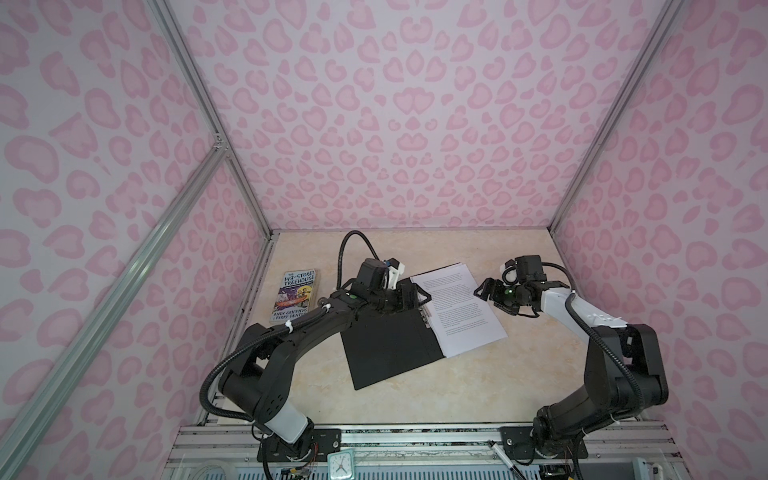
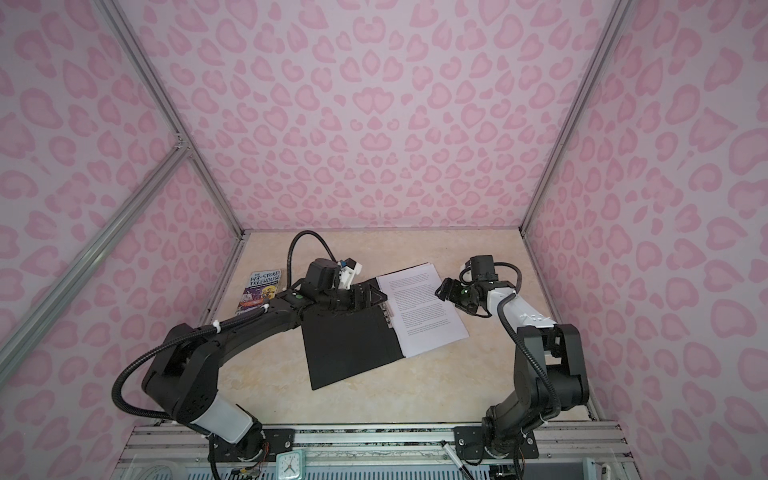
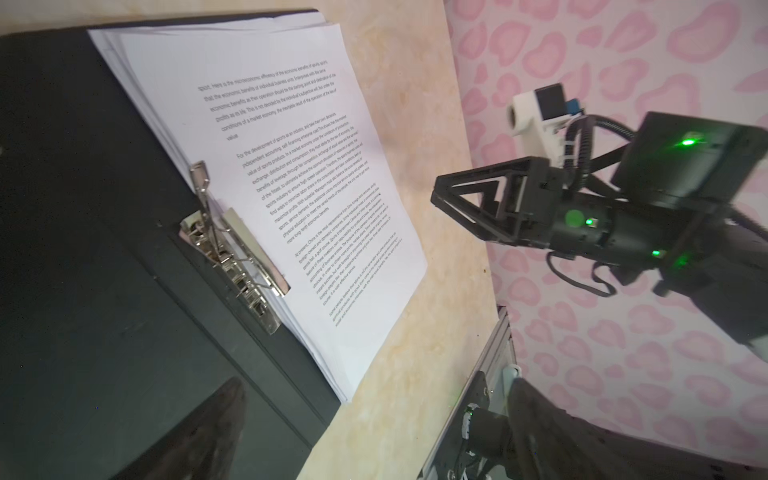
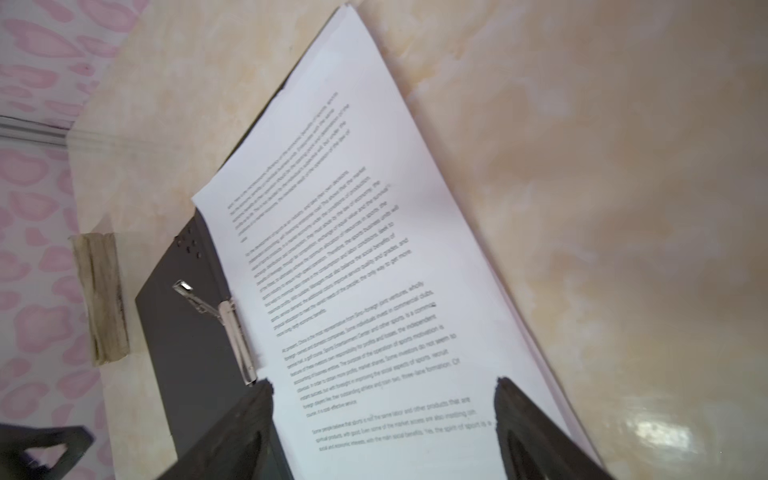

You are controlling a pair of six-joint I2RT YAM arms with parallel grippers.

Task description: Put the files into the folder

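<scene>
Papers (image 1: 457,309) rest inside the open folder (image 1: 390,349), cover not yet closed; left end effector (image 1: 410,297) and right end effector (image 1: 482,291) open, empty.

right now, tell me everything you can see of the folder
The folder is thin, matte black and lies open and flat on the table, skewed to its edges. One flap is bare; the files cover the other. A metal clip sits by the spine at the sheets' edge, small dots at one corner.
</scene>
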